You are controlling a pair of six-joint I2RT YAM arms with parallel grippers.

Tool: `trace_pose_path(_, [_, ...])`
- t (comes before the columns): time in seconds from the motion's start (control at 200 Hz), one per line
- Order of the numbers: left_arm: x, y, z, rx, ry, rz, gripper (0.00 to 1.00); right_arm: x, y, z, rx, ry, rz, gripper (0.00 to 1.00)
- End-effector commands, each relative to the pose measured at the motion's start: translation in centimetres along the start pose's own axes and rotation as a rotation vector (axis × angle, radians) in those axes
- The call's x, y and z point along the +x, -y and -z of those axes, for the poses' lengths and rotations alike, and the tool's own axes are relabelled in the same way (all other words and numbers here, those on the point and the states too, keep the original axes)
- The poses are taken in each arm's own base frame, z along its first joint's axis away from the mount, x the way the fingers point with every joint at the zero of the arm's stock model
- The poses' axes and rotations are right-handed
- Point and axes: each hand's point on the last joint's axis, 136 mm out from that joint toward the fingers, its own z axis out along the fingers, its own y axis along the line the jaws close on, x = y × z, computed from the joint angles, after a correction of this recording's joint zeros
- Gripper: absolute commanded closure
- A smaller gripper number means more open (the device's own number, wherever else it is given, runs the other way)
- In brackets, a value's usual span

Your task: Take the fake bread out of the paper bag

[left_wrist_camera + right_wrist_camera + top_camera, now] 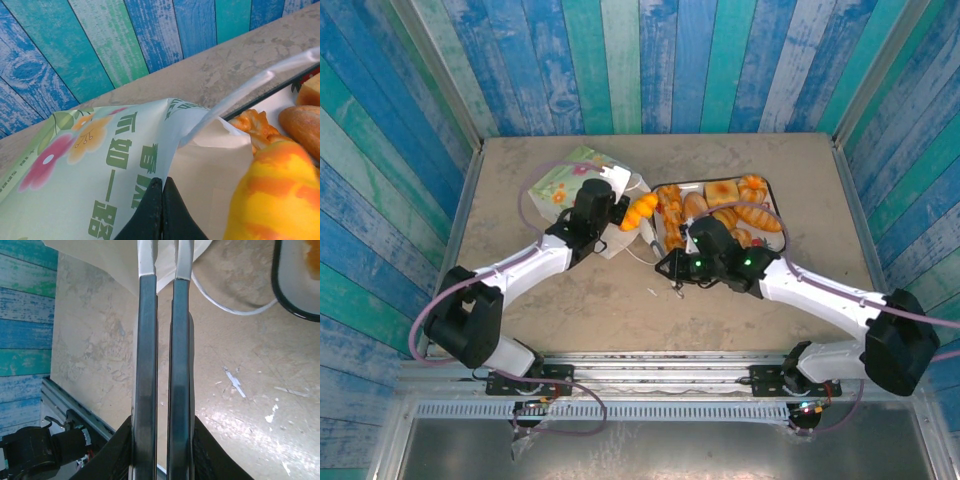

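Observation:
The paper bag [568,182] lies on its side at the table's back left, pale with flower print and green lettering [115,160]. My left gripper [162,182] is shut on the rim of the bag's mouth [612,212]. An orange-and-yellow piece of fake bread [640,212] sits right at the mouth, close by on the right in the left wrist view [275,195]. My right gripper [672,268] is shut on a pair of tongs [146,340]. Their white tips [184,260] reach the bag's white paper [100,255].
A black-rimmed white tray [767,188] to the right of the bag holds several golden and brown pastries [722,192]. Its corner [295,290] and the bag's thin white handle loop [230,307] lie near the tongs. Blue plank walls surround the table.

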Motion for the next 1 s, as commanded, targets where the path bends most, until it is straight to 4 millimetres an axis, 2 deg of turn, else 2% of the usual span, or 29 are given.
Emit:
trace_pose_path(0.0, [0.4,-0.4,-0.9,-0.036,-0.029,0.023,1.0,-0.3,0.5,1.4,0.023,0.054,0.012,0.98])
trace_pose_path(0.361, [0.5,-0.7,-0.9,-0.055,-0.034,0.033,1.0,-0.6,2.2,5.3,0.065,0.135,-0.03,0.98])
trace_pose_path(0.586, [0.1,-1.0,-0.3,-0.058,-0.02,0.041,1.0,-1.6,5.8,10.0,0.131,0.237,-0.091,0.96])
trace_pose_path(0.726, [-0.3,-1.0,0.0,-0.051,-0.011,0.045,1.0,-2.2,9.0,12.5,0.197,0.271,-0.144,0.95])
trace_pose_path(0.846, [-0.6,-1.0,0.3,-0.044,-0.005,0.047,1.0,-2.6,10.3,13.4,0.205,0.281,-0.172,0.95])
trace_pose_path(0.992, [-1.0,-1.0,0.7,-0.035,0.005,0.052,1.0,-2.8,11.3,13.3,0.224,0.272,-0.185,0.95])
